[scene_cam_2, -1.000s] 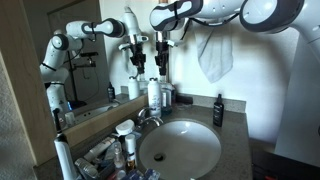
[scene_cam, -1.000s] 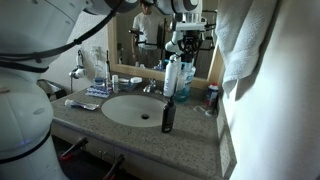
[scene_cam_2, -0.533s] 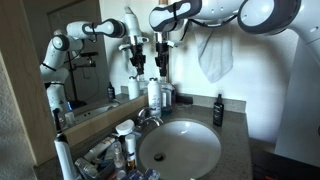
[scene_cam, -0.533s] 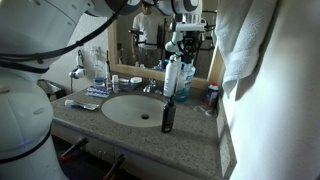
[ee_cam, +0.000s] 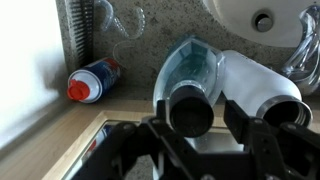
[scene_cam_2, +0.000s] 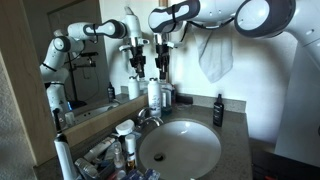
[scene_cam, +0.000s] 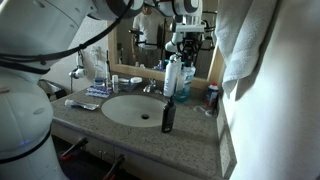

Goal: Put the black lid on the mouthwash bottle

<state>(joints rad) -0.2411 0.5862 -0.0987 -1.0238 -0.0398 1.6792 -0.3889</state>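
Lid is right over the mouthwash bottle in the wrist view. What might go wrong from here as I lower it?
1. The white bottle stands close beside the mouthwash bottle; the jaw on that side may clip it going down and topple it toward the sink.
2. The black lid hides the neck, so centring cannot be confirmed; pressing down off-centre could tip the bottle or leave the lid crooked.
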